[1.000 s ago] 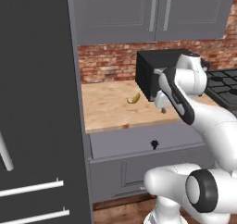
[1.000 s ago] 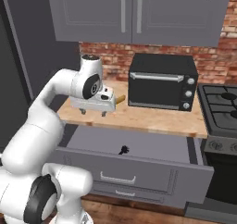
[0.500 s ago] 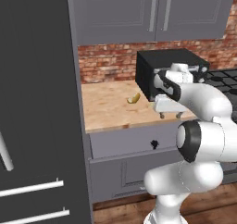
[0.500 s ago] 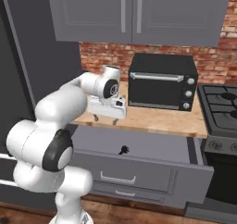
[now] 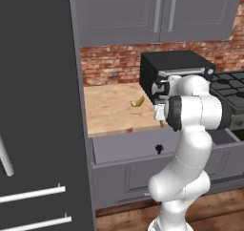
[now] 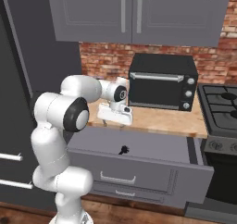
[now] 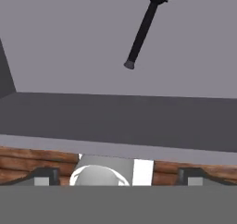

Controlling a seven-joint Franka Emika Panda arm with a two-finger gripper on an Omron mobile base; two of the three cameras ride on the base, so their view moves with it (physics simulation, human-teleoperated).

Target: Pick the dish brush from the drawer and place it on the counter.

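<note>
Hovering gripper (image 6: 114, 120) sits above the open drawer (image 6: 152, 146), near its left end, jaws released and holding nothing. Dish brush (image 7: 144, 26) lies flat on the drawer floor, well apart from the fingertips (image 7: 44, 176), head pointing away. Small yellow object (image 5: 137, 101) on the counter (image 5: 112, 108), left of the black oven (image 6: 162, 82).

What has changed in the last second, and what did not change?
The arm has folded in over the open drawer, bringing the gripper from above the counter toward the drawer's front. Its fingers remain wide apart and hold nothing. The dish brush lies where it was in the drawer, and the small yellow object is unmoved on the counter.
</note>
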